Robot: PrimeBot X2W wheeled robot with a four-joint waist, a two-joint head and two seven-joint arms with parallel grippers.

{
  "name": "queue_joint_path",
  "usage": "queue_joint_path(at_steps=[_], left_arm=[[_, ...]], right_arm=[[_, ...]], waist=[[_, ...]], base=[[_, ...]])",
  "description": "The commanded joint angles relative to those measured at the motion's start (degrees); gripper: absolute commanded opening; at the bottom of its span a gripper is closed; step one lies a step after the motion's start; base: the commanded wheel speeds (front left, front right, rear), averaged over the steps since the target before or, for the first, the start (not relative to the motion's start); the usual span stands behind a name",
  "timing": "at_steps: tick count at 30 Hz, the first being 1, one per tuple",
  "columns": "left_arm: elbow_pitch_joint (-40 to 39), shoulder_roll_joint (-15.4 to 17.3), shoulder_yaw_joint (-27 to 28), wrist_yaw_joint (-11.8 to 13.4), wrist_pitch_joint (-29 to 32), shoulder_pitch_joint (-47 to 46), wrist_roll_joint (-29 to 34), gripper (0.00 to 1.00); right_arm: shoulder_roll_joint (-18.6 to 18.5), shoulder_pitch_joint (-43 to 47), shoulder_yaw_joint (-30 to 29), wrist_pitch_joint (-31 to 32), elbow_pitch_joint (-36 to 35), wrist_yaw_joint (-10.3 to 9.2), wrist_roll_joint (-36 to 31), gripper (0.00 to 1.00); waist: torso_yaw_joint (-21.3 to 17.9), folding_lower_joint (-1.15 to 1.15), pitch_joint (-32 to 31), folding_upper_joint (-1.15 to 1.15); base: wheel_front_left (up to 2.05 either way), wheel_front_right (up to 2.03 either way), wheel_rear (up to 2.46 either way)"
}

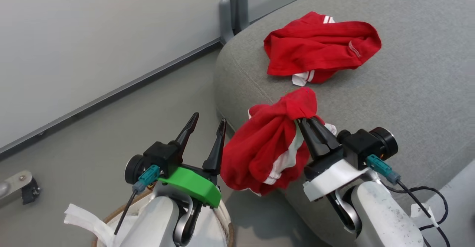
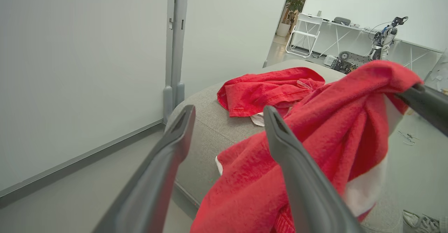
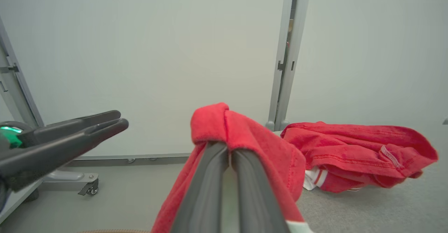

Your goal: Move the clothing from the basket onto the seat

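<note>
Since it is soft, light cloth that sags from any hold, the held garment is best taken by a gathered fold. The right gripper has it so, fingers pressed together on its top. It hangs at the near edge of the seat, at 7 o'clock from the other garment lying there. The left gripper stands spread and empty above the basket, at 7 o'clock in the head view. The right wrist view shows the pinch plainly, where the head view has cloth over it.

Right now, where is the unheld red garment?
The loose garment lies crumpled on the seat, upper right in head view, beyond the held garment in the right gripper.
</note>
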Motion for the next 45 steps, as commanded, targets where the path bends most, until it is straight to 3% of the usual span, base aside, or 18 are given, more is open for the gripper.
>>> queue_joint_path(at_steps=[1,7,14,19,28,32,43,44,45], left_arm=[[0.3,0.3,-0.3,-0.2,0.0,-1.4,0.5,1.00],[1.0,0.3,-1.9,-0.6,0.0,-3.3,0.7,1.00],[1.8,0.3,-1.9,-0.6,0.0,-4.7,2.0,1.00],[1.9,0.3,-0.8,-0.7,0.0,-5.1,4.2,1.00],[1.5,0.6,-4.1,-0.7,0.1,-9.2,5.8,1.00],[0.9,0.7,-5.6,-0.7,0.0,-11.2,6.0,1.00],[0.4,0.7,-8.7,-0.7,0.0,-14.5,6.1,1.00],[0.4,0.7,-9.0,-0.7,0.0,-14.4,6.0,1.00],[0.4,0.8,-9.2,-0.7,0.0,-14.3,5.9,1.00]], right_arm=[[-0.1,0.0,-0.8,0.0,-0.9,-0.08,-0.7,0.00],[-3.0,-4.8,-4.2,0.0,-4.6,-0.08,-2.7,0.00],[-11.9,-18.5,-6.3,0.0,-7.2,-0.08,-3.0,0.00],[-17.4,-30.1,-6.6,0.0,-5.4,-0.08,-3.7,0.00],[-24.1,-43.4,-11.1,0.0,2.6,-0.08,-7.3,0.00],[-24.9,-43.2,-13.9,0.0,7.5,-0.08,-9.4,0.00],[-19.0,-33.5,-26.8,0.0,23.8,-0.08,-11.9,0.00],[-18.4,-32.5,-27.7,0.0,25.4,-0.08,-12.2,0.12],[-17.7,-31.6,-28.3,0.0,26.7,-0.08,-12.4,0.36]], waist=[[-3.9,0.00,2.6,0.00],[-4.4,0.00,5.2,0.00],[-4.5,0.00,9.5,0.00],[-4.4,0.00,12.5,0.00],[0.9,0.00,19.0,0.00],[3.5,0.00,21.9,0.00],[8.8,0.00,27.1,0.00],[8.9,0.00,27.0,0.00],[9.0,0.00,26.9,0.00]], base=[[0.00,0.00,0.00],[0.00,0.00,0.00],[0.00,0.00,0.00],[0.00,0.00,0.00],[0.00,0.00,0.00],[0.00,0.00,0.00],[0.00,0.00,0.00],[0.00,0.00,0.00],[0.00,0.00,0.00]])
